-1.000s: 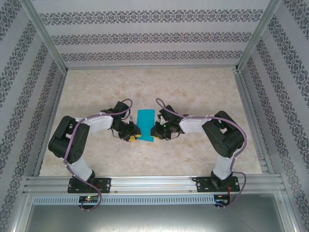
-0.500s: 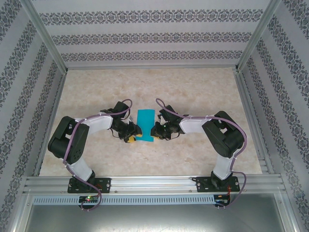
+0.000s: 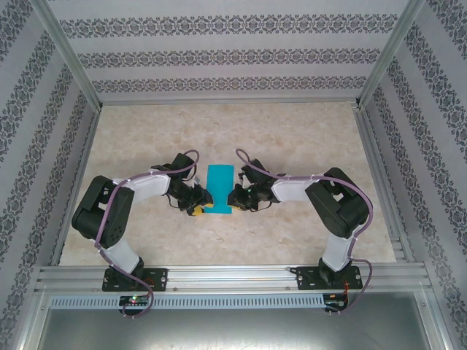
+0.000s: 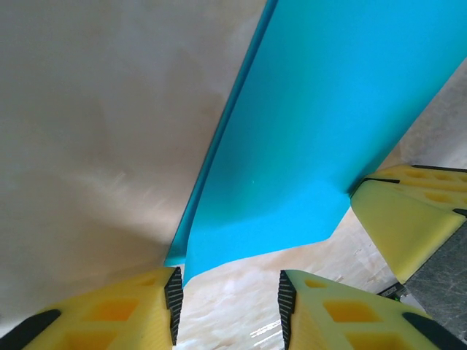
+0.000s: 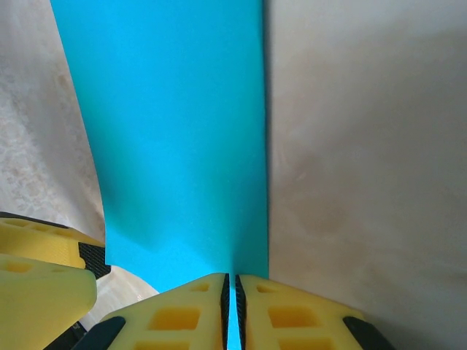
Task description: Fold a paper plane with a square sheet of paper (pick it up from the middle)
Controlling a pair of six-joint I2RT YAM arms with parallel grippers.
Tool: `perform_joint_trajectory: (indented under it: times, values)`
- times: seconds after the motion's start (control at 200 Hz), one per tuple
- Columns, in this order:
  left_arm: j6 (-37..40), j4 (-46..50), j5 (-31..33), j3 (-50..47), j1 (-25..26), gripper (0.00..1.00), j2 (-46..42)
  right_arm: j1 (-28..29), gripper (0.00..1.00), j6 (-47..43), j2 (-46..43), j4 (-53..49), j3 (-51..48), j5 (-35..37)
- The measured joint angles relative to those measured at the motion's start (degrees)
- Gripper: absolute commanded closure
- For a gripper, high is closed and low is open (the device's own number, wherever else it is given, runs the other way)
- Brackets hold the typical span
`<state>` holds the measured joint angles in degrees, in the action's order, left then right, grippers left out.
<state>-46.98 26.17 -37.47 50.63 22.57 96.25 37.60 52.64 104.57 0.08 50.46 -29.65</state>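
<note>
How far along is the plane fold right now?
Early. Done: the teal sheet looks folded once into a narrow strip, two layers showing along one edge. In hand: the right end effector is slightly open over its near end; the left end effector sits open at the near corner. Left: all angled folds; no pointed dart shape yet.

The sheet of paper (image 3: pixel 219 189) is thin teal-blue paper, matt, plain and smooth, its face even in colour in both wrist views. The left fingers (image 4: pixel 109 317) and right fingers (image 5: pixel 292 313) are moulded yellow plastic with a dull, slightly grainy finish, and the left ones carry black ribbed pads (image 4: pixel 174 302) that look rubbery. The worktop (image 3: pixel 292 138) is a pale, marble-patterned surface, smooth with a soft sheen, edged by silvery brushed-metal rails (image 3: pixel 233 275).
</note>
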Motion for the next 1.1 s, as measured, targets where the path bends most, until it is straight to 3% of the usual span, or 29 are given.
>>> perform_joint_trajectory:
  times: [0.4,1.099]
  values:
    - [0.0,-0.5,-0.5,0.0,0.0,0.61,0.0,0.0,0.86,0.0,0.0,0.2,-0.2,0.0]
    - [-2.1,-14.4,-9.3,0.0,0.0,0.59,0.8,-0.5,0.89,-1.0,-0.2,-1.8,0.4,0.0]
